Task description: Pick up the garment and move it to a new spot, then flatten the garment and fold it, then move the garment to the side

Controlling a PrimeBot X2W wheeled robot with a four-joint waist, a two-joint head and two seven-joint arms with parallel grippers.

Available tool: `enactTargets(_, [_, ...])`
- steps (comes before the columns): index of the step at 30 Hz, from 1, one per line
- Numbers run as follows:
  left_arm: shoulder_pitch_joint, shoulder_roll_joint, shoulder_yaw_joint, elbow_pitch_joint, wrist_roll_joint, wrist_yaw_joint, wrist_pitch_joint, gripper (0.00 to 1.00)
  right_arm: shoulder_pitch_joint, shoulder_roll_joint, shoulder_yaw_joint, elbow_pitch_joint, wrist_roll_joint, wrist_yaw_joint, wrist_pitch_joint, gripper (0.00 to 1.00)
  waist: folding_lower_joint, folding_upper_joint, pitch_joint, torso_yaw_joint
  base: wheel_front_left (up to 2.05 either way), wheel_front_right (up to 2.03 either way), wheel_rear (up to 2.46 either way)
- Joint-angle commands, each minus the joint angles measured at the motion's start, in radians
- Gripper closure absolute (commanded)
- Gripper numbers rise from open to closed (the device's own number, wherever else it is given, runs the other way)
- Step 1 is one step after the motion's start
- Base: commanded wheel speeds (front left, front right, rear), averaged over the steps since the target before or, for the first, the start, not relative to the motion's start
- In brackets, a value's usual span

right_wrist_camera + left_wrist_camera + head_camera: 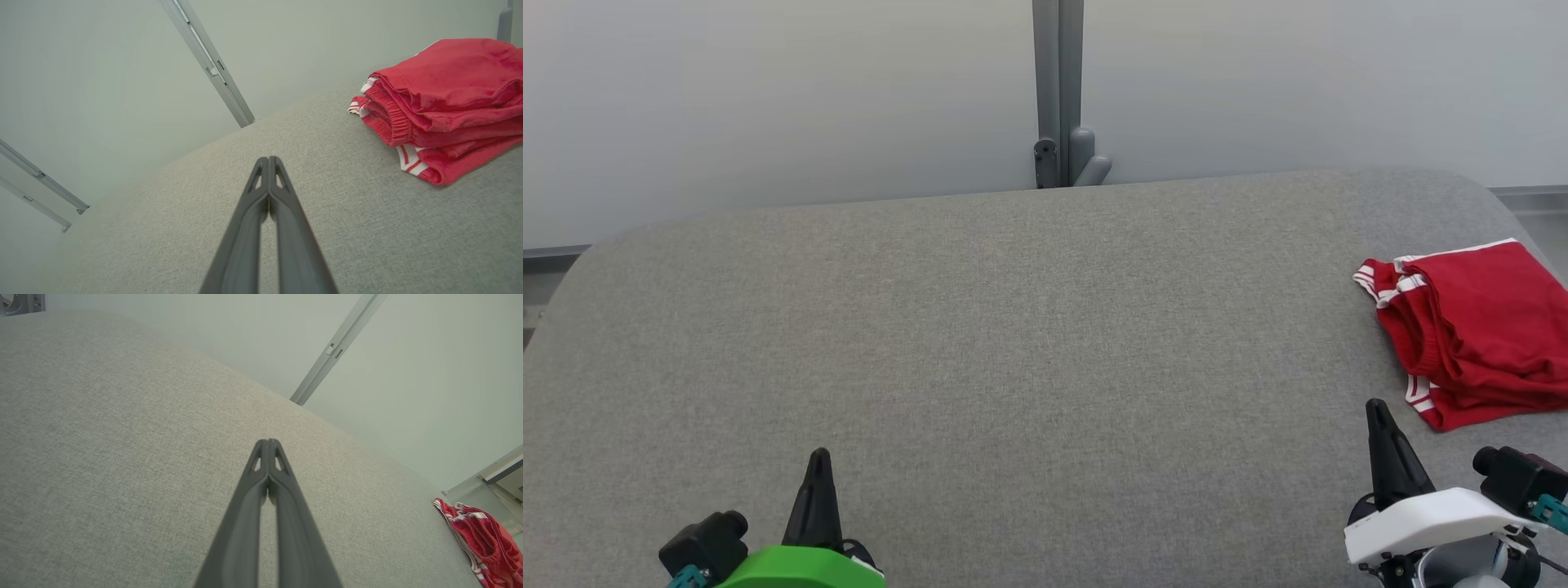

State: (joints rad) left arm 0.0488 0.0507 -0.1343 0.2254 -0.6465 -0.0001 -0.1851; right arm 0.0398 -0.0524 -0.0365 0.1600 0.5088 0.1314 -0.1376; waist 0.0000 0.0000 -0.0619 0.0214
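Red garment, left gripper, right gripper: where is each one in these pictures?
red garment (1478,327), head view, on its top folded layer.
left gripper (819,461), head view, tips of its shut fingers.
right gripper (1377,412), head view, tips of its shut fingers.

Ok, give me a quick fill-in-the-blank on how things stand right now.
The garment is ____ with white stripes.
It lies folded near the ____ edge of the table.
The left gripper and the right gripper are both ____ and hold nothing.
The garment lies nearer the ____ gripper.
Missing words: red, right, shut, right.
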Motion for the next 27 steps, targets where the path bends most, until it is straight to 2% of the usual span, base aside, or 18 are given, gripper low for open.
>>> enactTargets(1, [-0.042, 0.002, 0.008, -0.004, -0.047, -0.008, 0.009, 1.0, -0.036, -0.008, -0.012, -0.003, 0.05, 0.0, 0.011, 1.0, 0.0, 0.0, 0.001, 0.0, 0.0, 0.0, 0.0])
enactTargets(27, [-0.156, 0.001, 0.042, 0.072, -0.368, -0.051, 0.08, 1.0, -0.119, -0.012, -0.085, 0.069, 0.403, 0.0, 0.119, 1.0, 0.0, 0.0, 0.019, -0.006, 0.0, 0.0, 0.0])
